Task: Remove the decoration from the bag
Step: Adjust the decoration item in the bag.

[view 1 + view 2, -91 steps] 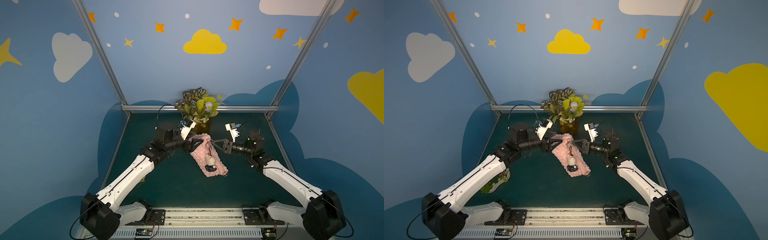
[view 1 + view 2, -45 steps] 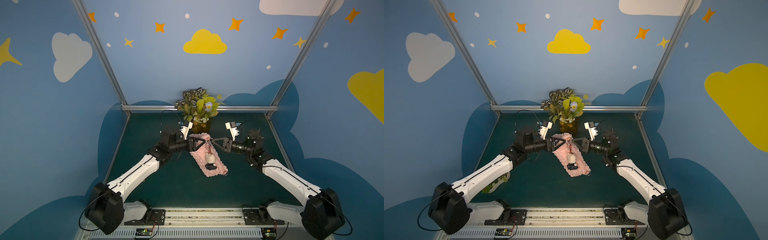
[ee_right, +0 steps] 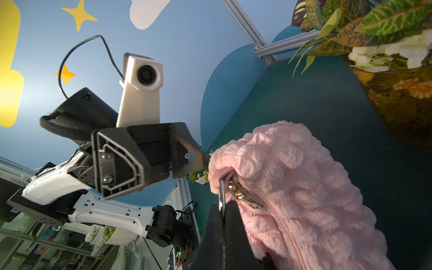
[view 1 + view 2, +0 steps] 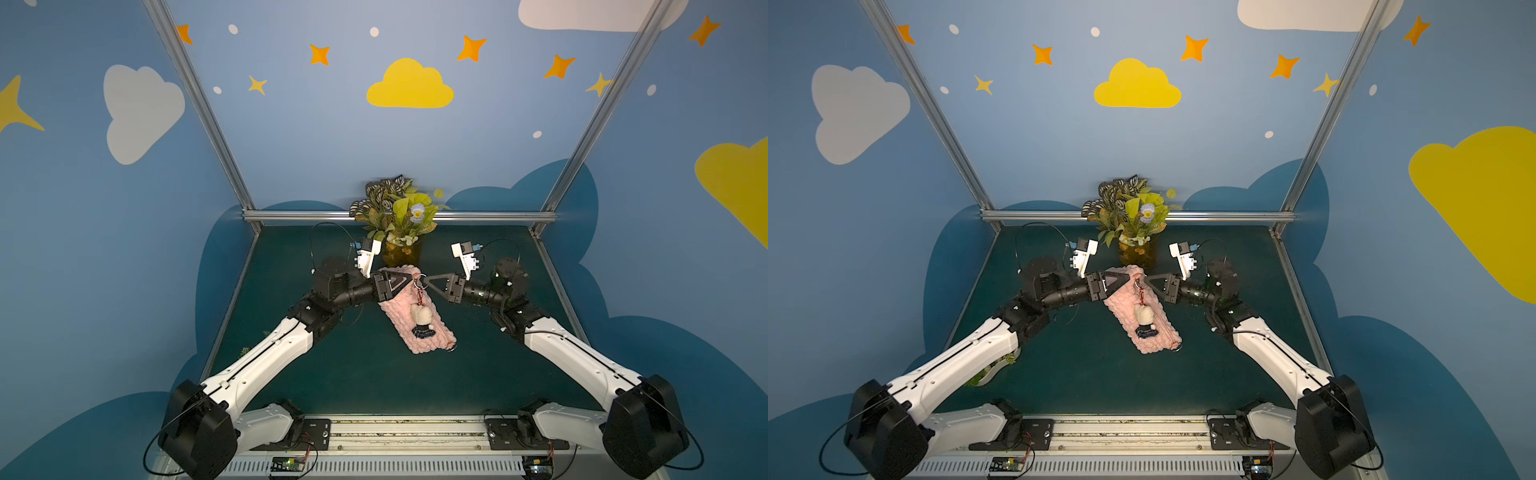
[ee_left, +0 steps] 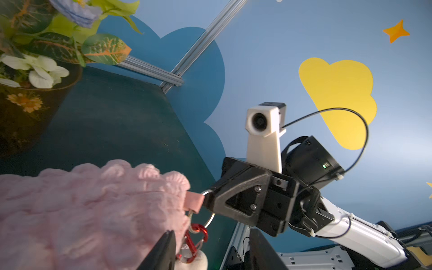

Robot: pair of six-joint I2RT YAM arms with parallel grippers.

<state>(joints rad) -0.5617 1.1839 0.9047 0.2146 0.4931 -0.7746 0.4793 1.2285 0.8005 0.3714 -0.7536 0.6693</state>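
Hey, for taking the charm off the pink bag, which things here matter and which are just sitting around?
For the job: pink bag, doll charm, red clip, metal ring, left gripper, right gripper.
Just lying about: vase of leaves, small white planter.

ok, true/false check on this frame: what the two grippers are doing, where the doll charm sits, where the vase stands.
1. The right gripper has its fingers shut on the metal ring at the bag's corner. True.
2. The decoration hangs in the air, clear of the bag. False: it lies on top of the bag, with its red carabiner at the ring end.
3. The left gripper is shut. False: its fingers stand apart at the bag's far end.
4. The vase of foliage stands just beyond the bag's far end. True.
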